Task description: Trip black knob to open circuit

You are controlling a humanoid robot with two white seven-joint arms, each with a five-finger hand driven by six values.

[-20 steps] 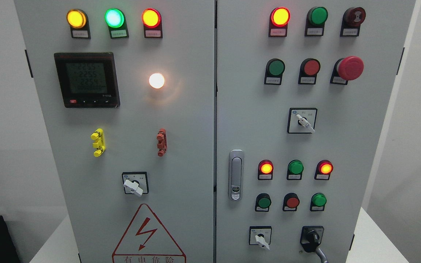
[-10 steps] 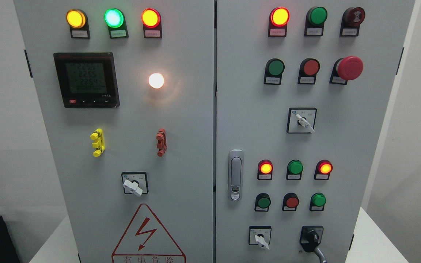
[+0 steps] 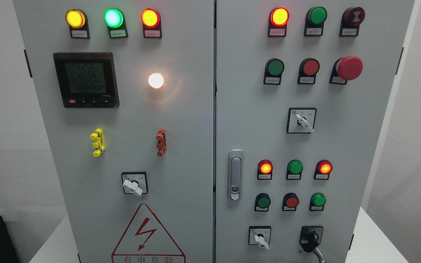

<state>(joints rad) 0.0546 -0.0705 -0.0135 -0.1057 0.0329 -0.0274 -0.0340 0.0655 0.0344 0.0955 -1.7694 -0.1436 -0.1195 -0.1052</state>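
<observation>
Front of a grey two-door control cabinet [image 3: 181, 120] standing on a white surface [image 3: 373, 237]. Black knob [image 3: 311, 238]: bottom-right of the right door, just right of a white selector switch [image 3: 260, 239] and below a row of green/red/green pushbuttons. A grey curved part [image 3: 319, 254] rises from the bottom edge and touches the knob's lower side; possibly a robot finger, but too little shows to say which arm it belongs to, or whether the fingers are open or closed. Right door, upper part: lit red lamp [image 3: 279, 16], red mushroom button [image 3: 349, 68], second white selector. Door latch [image 3: 235, 175] at the door's left edge. Left door: digital meter [image 3: 86, 79], lit white lamp [image 3: 156, 80], yellow and red clips, warning triangle [image 3: 148, 235] at the btm.
</observation>
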